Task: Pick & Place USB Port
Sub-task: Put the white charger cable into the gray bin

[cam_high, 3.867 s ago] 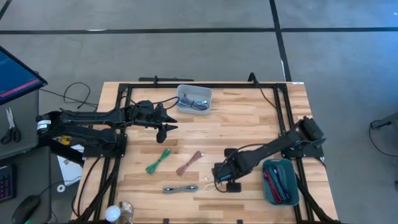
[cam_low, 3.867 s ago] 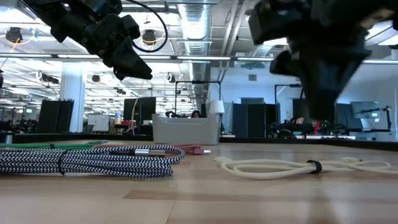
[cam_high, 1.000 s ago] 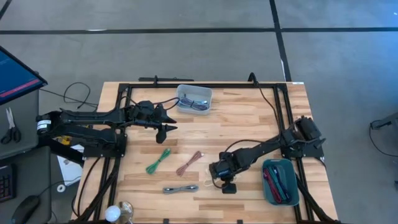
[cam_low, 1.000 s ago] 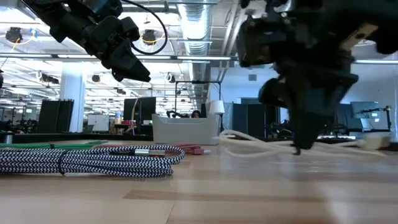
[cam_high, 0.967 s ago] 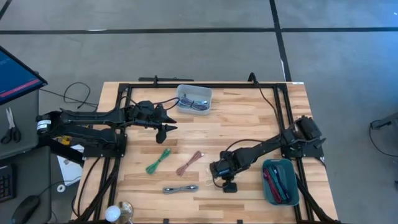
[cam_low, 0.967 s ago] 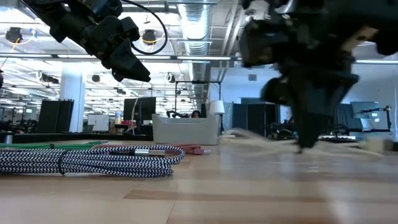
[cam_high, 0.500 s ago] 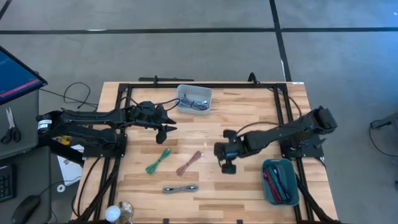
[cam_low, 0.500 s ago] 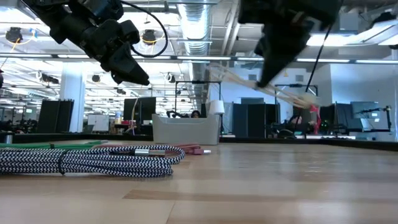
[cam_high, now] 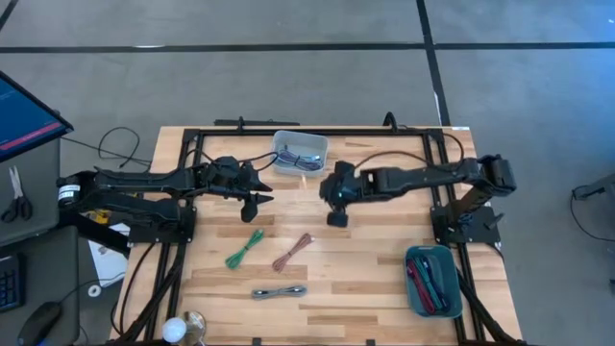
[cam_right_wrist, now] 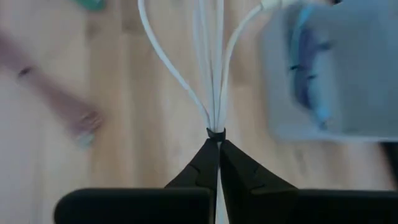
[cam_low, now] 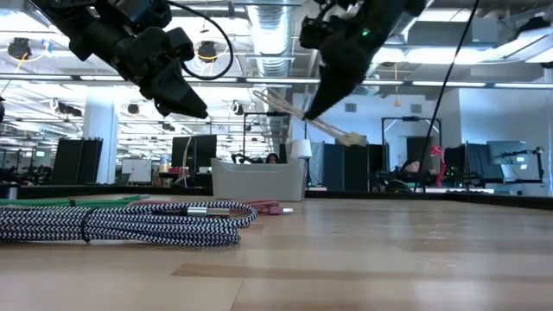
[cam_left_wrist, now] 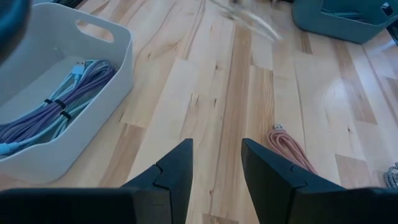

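A white USB cable [cam_right_wrist: 208, 68], bundled with a dark tie, hangs in the air near the white bin [cam_high: 301, 154] at the table's far middle, with my right gripper [cam_high: 325, 185] shut on it. In the low view the bundle [cam_low: 315, 119] slants down from the gripper, well above the table. The bin holds purple and light blue cables [cam_left_wrist: 56, 102]. My left gripper [cam_high: 259, 198] hovers open above the table, left of the bin, with nothing between its fingers [cam_left_wrist: 180, 165]. My right gripper pinches the white cable bundle at its dark tie [cam_right_wrist: 216, 132] between its two fingertips. The fingers slant down from the table's right side. The loops fan out beyond the fingertips, and the whole bundle is lifted clear of the table.
On the near half of the table lie a green cable [cam_high: 244, 248], a pink cable [cam_high: 293, 252] and a black-and-white braided cable [cam_high: 279, 291]. A teal bin [cam_high: 432, 281] with red cables stands at the near right. A black frame [cam_high: 192, 144] borders the table.
My right gripper has lifted the white cable off the near part of the table. It has carried the cable up and toward the far edge and the white bin, swinging its fingers round toward the table's left. The cable now hangs clear in the air.
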Robot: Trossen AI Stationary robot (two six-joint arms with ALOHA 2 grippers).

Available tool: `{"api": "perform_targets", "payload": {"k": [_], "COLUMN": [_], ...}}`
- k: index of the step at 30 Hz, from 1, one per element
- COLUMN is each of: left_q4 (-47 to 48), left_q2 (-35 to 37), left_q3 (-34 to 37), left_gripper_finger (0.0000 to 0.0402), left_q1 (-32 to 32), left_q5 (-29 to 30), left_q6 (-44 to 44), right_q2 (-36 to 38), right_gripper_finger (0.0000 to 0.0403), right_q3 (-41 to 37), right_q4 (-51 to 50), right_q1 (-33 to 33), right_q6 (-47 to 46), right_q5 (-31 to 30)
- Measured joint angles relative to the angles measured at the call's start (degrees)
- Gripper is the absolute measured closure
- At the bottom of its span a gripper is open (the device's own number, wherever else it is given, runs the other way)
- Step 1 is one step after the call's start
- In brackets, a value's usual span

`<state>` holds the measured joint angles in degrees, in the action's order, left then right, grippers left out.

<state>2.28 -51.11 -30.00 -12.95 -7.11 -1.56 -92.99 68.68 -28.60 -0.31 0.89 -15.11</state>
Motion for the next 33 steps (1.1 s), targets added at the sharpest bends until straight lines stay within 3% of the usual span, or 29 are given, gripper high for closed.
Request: {"api": "perform_targets", "payload": {"k": [9,18,23,33], "left_q4": [-0.2,-0.2,-0.2,-0.2], "left_q2": [0.0,0.0,0.0,0.0], "left_q3": [0.0,0.0,0.0,0.0], "left_gripper_finger": [0.0266,0.0266,0.0266,0.0266], "left_q1": [0.0,0.0,0.0,-0.2], "left_q5": [0.0,0.1,2.0,4.2], "left_q6": [0.0,0.5,1.6,1.6], "right_q2": [-1.5,-4.2,-9.2,-21.5], "right_gripper_finger": [0.0403,0.0403,0.0403,0.0403], "right_q3": [5.1,6.7,7.2,16.0], "right_q4": [8.6,15.8,20.3,21.1], "right_q1": [-6.7,-14.0,-16.8,-18.7], "right_q6": [8.2,9.8,9.3,9.6], "right_q5": [0.2,2.0,5.9,5.8]}}
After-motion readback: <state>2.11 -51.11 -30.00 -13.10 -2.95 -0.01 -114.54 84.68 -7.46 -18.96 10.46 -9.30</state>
